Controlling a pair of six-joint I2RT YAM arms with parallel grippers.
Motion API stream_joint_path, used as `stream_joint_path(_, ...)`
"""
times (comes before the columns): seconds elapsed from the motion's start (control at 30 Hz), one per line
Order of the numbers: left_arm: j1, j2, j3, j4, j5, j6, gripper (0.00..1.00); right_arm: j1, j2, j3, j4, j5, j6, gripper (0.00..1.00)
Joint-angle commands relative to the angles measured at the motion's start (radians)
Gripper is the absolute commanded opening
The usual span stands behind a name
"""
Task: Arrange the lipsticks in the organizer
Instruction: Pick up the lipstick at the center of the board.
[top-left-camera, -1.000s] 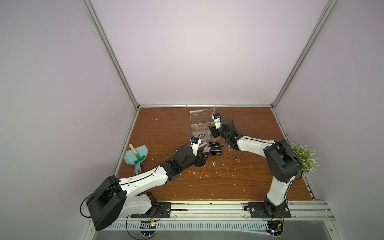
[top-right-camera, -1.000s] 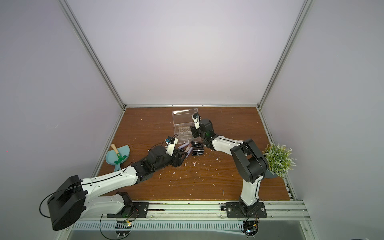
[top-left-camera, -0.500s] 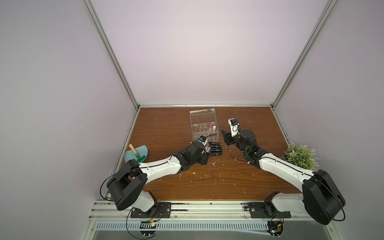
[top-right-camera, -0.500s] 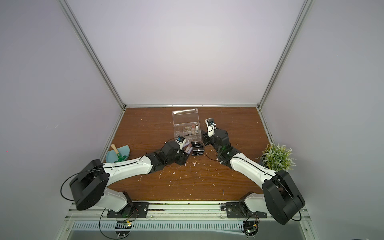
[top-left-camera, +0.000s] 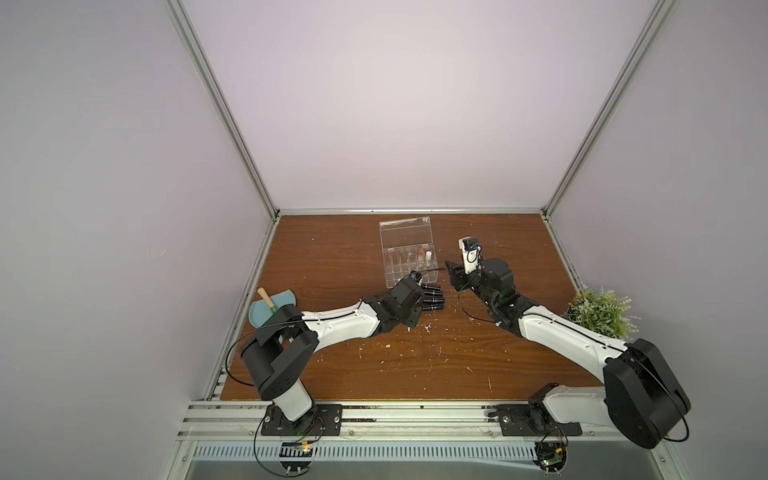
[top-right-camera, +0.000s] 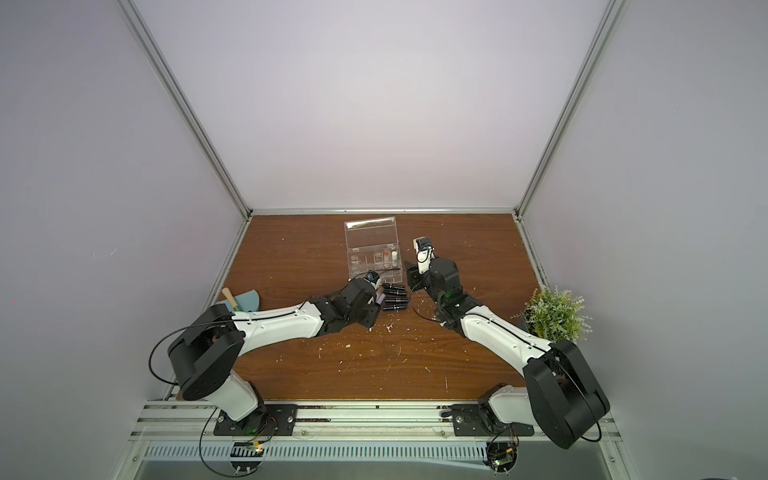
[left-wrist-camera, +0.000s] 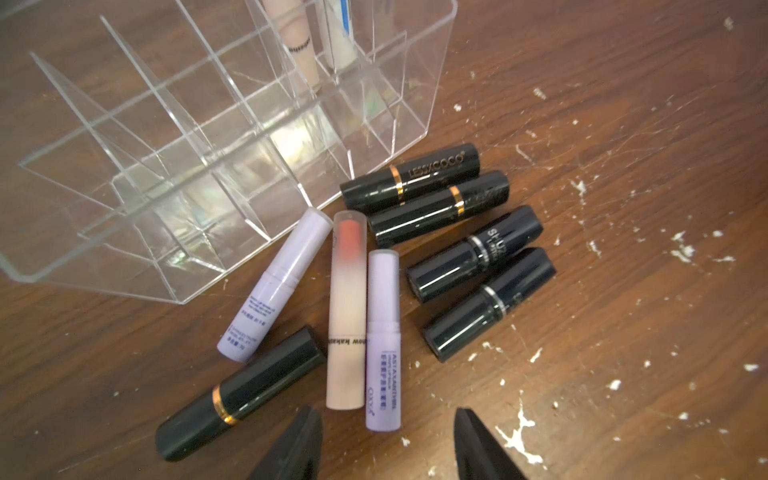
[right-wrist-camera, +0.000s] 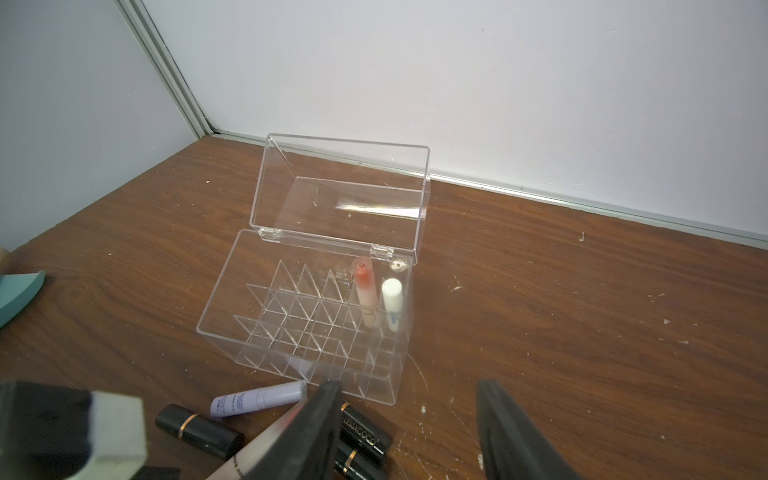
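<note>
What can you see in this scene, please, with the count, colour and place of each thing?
table: one, brown wood, strewn with white flecks.
organizer: one, clear, lid open, back centre.
stored lipsticks: two, beige-pink and white, upright in neighbouring compartments.
black lipsticks: five, black, lying before the organizer.
lilac lipsticks: two, lilac, same cluster.
loose beige-pink lipstick: one, between the lilac ones.
dustpan: one, teal, with a brush, table's left edge.
plant: one, green, table's right edge.
left arm: white and black, jaws open over the loose cluster.
right arm: white and black, jaws open beside the organizer.
</note>
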Motion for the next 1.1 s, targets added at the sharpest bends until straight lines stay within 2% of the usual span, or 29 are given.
stream_joint_path(0.0,-0.009,0.032,0.025,-0.072,-0.031,-0.003,0.59,-0.007,-0.033,0.009,0.023,-0.003,0.017,0.58)
stream_joint_path(0.4,-0.013,0.091,0.080,-0.095,-0.022,0.012,0.61,-0.013,-0.035,0.009,0.025,-0.013,0.023,0.58)
stream_joint_path(0.8,-0.022,0.123,0.115,-0.116,-0.002,0.020,0.56,-0.021,-0.034,0.011,0.018,-0.018,0.028,0.57)
stream_joint_path(1.07,-0.022,0.164,0.113,-0.094,0.031,0.017,0.56,-0.025,-0.032,0.014,0.012,-0.017,0.028,0.57)
